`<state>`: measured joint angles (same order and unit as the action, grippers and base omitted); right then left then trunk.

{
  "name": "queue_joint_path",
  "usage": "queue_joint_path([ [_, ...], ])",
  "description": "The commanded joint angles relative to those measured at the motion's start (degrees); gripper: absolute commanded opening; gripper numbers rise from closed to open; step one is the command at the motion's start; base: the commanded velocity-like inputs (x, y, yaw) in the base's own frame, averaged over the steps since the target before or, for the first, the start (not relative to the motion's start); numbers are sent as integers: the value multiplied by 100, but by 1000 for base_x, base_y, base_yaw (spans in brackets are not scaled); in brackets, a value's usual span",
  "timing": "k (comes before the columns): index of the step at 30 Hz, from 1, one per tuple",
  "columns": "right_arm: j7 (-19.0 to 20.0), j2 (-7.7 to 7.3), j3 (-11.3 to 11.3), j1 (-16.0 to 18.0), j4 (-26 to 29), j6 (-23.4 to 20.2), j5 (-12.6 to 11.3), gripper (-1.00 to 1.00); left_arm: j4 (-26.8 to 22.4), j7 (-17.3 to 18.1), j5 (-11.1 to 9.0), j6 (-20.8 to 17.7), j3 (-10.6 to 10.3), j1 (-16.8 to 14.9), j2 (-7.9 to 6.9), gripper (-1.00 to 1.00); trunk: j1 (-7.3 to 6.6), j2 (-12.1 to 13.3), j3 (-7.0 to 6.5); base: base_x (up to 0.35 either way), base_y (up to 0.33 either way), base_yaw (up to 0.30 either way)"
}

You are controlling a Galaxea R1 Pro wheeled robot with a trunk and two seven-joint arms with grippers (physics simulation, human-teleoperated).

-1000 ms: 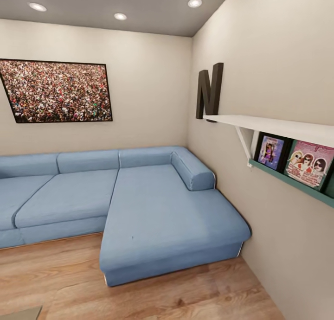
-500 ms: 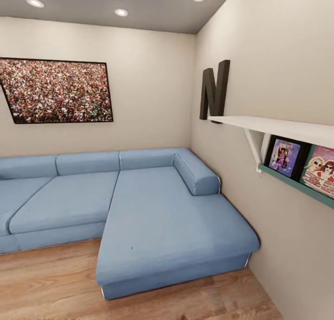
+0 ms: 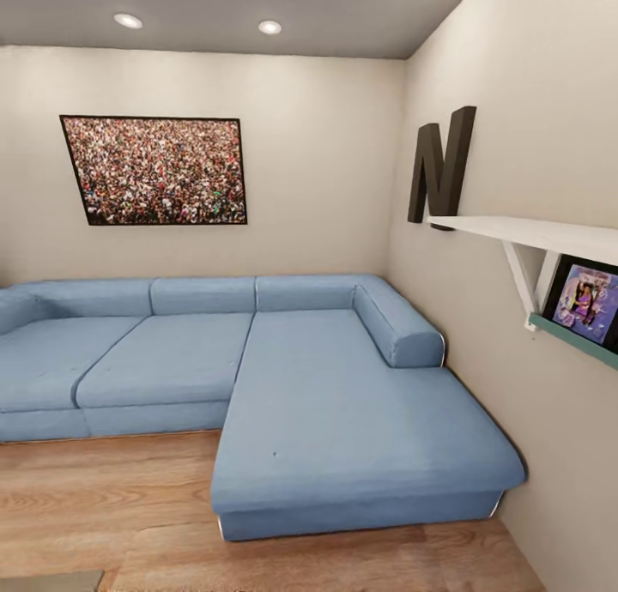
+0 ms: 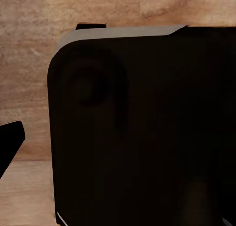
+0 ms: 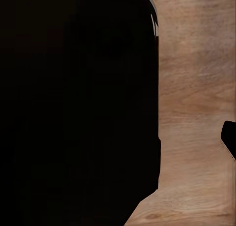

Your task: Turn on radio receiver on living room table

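three views: head view faces a corner of the living room; each wrist view faces floor past a dark bulk
sofa: blue l-shaped sofa (image 3: 257, 377) fills the corner, its long section running out along the right wall, the other section along the back wall
floor: light wood plank floor (image 3: 94, 506) in front of the sofa; same wood grain in the left wrist view (image 4: 29, 88) and right wrist view (image 5: 196, 113)
picture: framed crowd picture (image 3: 159, 171) on the back wall above the sofa back
right wall: dark letter n (image 3: 442, 165) just past the end of a white shelf (image 3: 532, 232); below it a teal ledge (image 3: 571, 339) with a framed colourful print (image 3: 585, 300) leaning on it
ceiling: three recessed round lights (image 3: 269, 27)
tabletop: grey-brown corner (image 3: 47, 582) at the bottom left edge of the head view, on the floor in front of the sofa; too little shows to say more
radio receiver: cannot place it from these views
left wrist view: dark rounded robot body (image 4: 142, 132) close to the camera, blocking most of the floor
right wrist view: dark robot body (image 5: 73, 108) likewise close up
left pincer: state cannot be told
right pincer: state cannot be told
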<state>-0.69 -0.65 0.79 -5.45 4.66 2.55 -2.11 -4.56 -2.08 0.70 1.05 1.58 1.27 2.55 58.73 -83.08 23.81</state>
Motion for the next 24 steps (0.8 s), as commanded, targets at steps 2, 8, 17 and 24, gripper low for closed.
queue_joint_path([
  [2, 0, 0, -1, 0, 0, 0, 0, 100, -1, 2, 0, 4, 3, 0, 0, 100, 0, 0, 0, 0, 0, 275],
  [8, -2, -5, 0, 0, 0, 1, -8, 100, -5, 1, 1, 32, 10, 0, 0, 100, 0, 0, 0, 0, 0, 275],
  [17, 3, 0, 0, 0, 0, 1, -8, 100, -10, -1, 8, 31, 15, -1, 6, 100, 0, 0, 0, 0, 0, 275],
  [24, -1, -5, 0, 0, 0, 0, -8, 100, -10, -3, 9, 19, 16, 1, 9, 100, 0, 0, 0, 0, 0, 275],
])
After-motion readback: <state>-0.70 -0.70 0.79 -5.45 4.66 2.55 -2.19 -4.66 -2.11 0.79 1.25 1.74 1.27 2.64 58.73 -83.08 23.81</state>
